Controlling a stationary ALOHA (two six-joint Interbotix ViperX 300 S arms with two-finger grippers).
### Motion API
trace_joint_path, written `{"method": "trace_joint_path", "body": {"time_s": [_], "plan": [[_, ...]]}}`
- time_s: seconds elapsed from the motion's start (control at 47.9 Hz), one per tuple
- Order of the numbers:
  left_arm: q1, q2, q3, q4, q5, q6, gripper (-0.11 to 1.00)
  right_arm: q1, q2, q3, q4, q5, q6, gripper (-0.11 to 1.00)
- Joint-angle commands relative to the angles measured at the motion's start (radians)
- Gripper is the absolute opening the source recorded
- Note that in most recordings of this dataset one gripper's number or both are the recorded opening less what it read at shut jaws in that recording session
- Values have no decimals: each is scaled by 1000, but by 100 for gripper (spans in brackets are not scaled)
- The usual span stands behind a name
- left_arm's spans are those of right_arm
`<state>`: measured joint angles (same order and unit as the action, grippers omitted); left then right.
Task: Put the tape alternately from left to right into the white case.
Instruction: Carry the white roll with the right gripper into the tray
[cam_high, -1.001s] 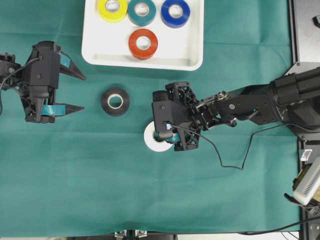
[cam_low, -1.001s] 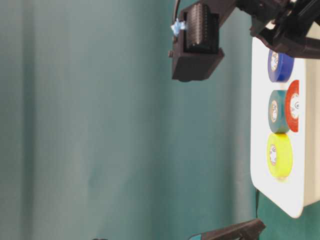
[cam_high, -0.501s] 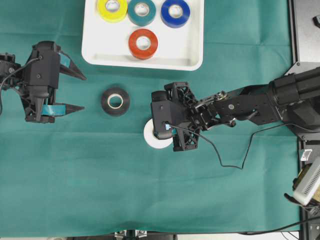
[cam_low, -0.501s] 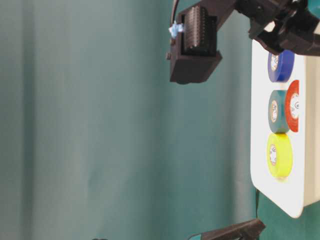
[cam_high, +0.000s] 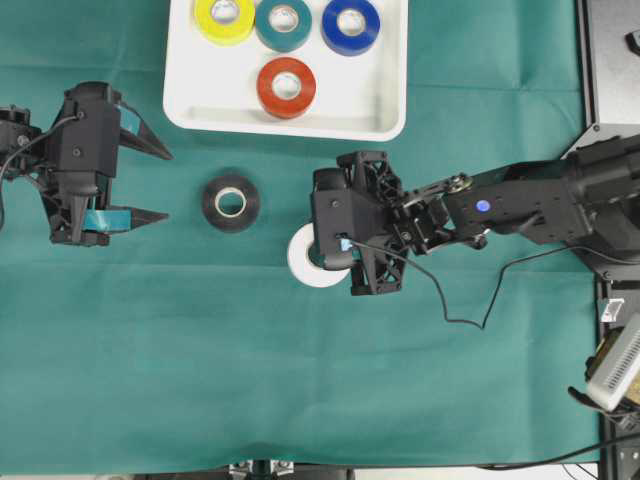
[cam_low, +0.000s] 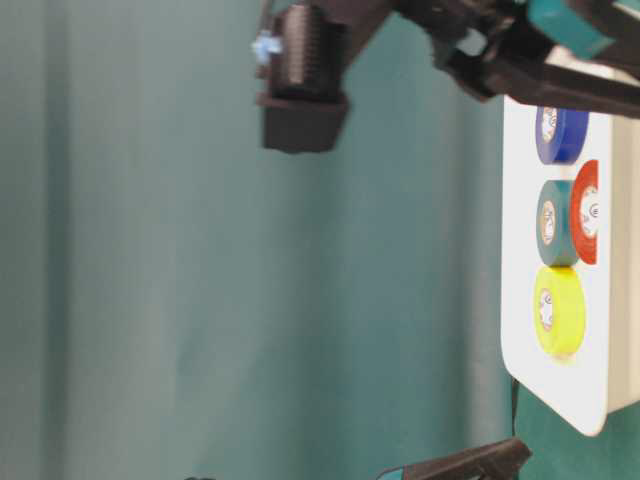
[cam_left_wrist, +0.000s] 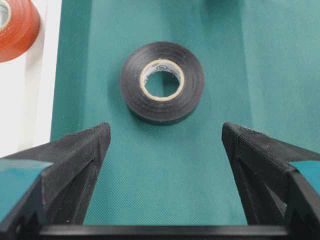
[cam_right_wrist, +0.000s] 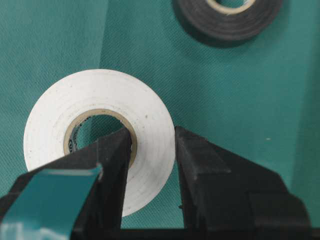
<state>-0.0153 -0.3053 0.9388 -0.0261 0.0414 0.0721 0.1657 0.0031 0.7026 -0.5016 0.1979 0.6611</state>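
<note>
The white case sits at the top centre and holds a yellow roll, a teal roll, a blue roll and a red roll. A white tape roll is below the case. My right gripper is shut on its wall, one finger in the hole and one outside, as the right wrist view shows on the white tape in the gripper. A black tape roll lies flat on the cloth. To its left my left gripper stands open and empty.
Green cloth covers the table. In the left wrist view the black roll lies ahead of the open gripper, with the case rim and the red roll at upper left. Black equipment stands along the right edge.
My right gripper has closed on the white roll and risen from the cloth, shifting slightly toward the case. The left arm has not moved.
</note>
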Motion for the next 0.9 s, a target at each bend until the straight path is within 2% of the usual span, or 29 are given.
{"method": "trace_joint_path", "body": {"time_s": [0.0,0.417,0.668,0.876], "plan": [[-3,-8,-8,-3,-8,0,75,3,-123,-20,2,3,2,24],[-3,-8,-12,-2,-8,0,75,-32,-152,-23,2,60,2,23],[-3,-8,-12,-3,-8,0,75,-95,-184,-11,0,74,2,24],[-3,-8,-12,-2,-6,0,75,-176,-201,17,-3,77,0,23]]}}
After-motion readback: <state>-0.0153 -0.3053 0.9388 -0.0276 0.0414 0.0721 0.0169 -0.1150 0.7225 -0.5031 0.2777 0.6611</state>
